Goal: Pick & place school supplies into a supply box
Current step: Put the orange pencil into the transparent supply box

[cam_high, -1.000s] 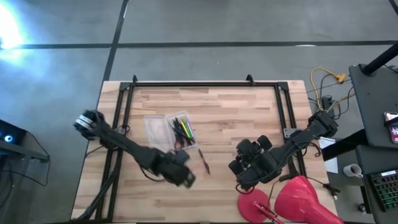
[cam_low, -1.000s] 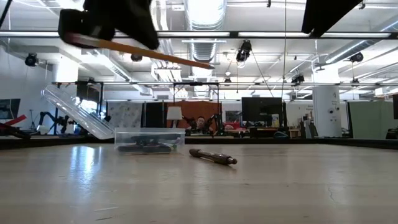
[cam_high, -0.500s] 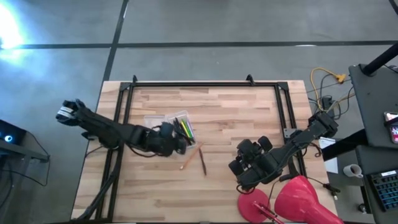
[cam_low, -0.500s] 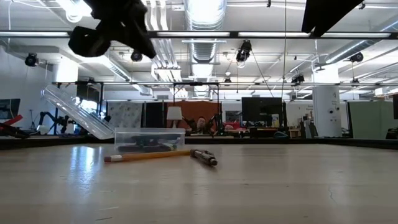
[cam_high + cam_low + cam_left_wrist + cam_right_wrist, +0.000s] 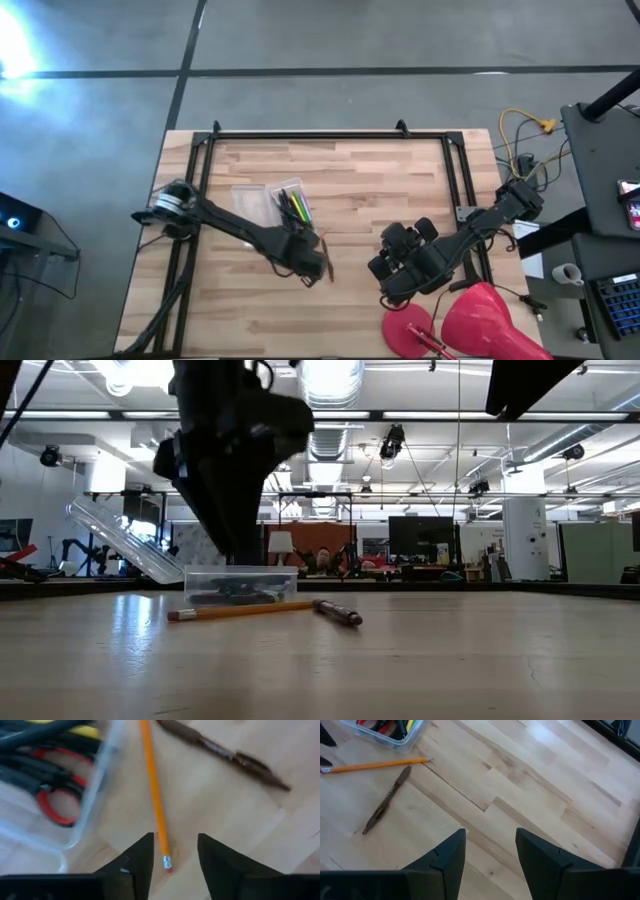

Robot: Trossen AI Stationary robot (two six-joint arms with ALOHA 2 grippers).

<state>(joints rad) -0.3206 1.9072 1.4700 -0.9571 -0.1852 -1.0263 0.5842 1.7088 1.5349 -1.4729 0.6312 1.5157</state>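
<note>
The left gripper [image 5: 174,855] hangs low over the orange pencil [image 5: 153,790], with its 2 dark fingers spread apart and holding nothing. The eraser end of the pencil lies right between them. So the step in hand looks like picking up this pencil. Next, the fingers need to drop down and pinch its thin round body.

The pencil lies flat on the pale wooden table [image 5: 380,190], just beside the supply box [image 5: 272,205]. The box is clear, shiny plastic, and its lid is open. Inside are red-handled scissors [image 5: 55,802] and what look like dark pens, though they are blurry. A brown pen [image 5: 386,800] lies near the pencil tip. The right gripper [image 5: 490,855] waits well apart, open and empty.
</note>
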